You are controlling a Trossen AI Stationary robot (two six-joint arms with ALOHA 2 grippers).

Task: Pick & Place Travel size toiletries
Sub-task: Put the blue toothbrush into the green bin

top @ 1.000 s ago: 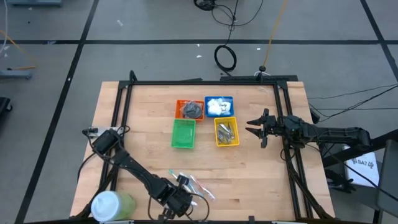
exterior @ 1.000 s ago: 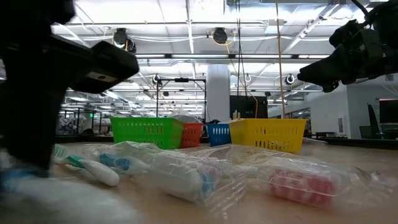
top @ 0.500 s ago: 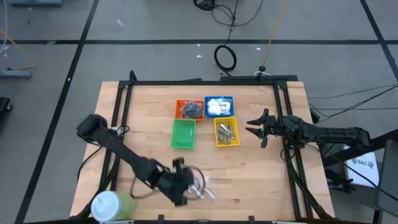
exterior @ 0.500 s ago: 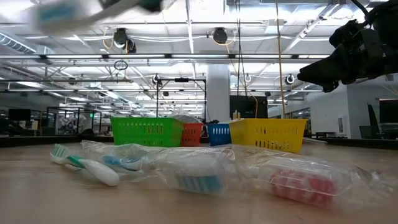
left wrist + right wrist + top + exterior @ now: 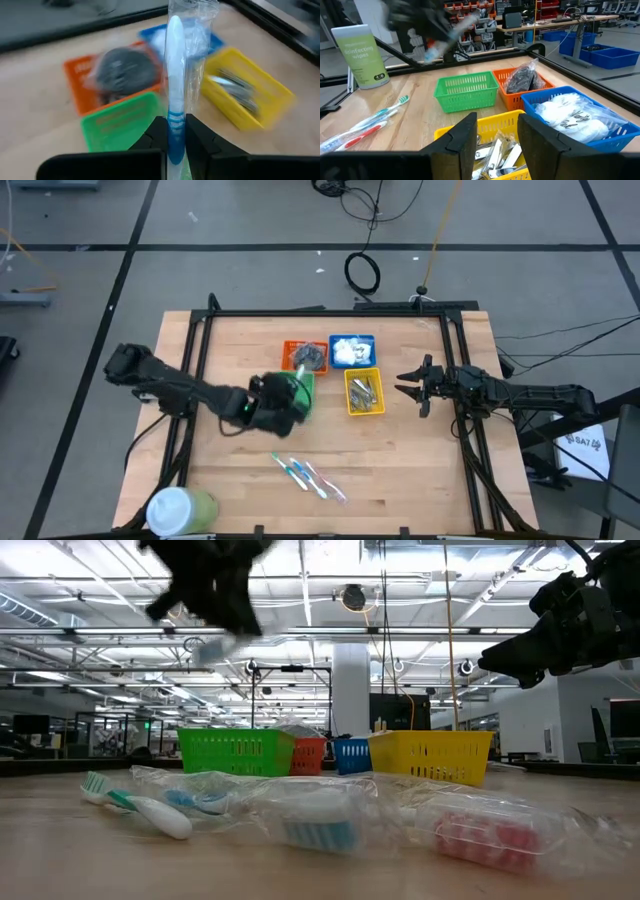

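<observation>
Blue toothbrush [image 5: 175,75] is now up off the near pile, clamped tight in the left gripper [image 5: 172,137] over the green basket [image 5: 296,392], so drop-off looks next. Right gripper [image 5: 418,386] waits half-open, empty.

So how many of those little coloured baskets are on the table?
4, in a tight square mid-table: the orange basket and blue basket side by side at the back, the green basket in front of the orange one, and the yellow basket in front of the blue one. None seems hidden.
</observation>
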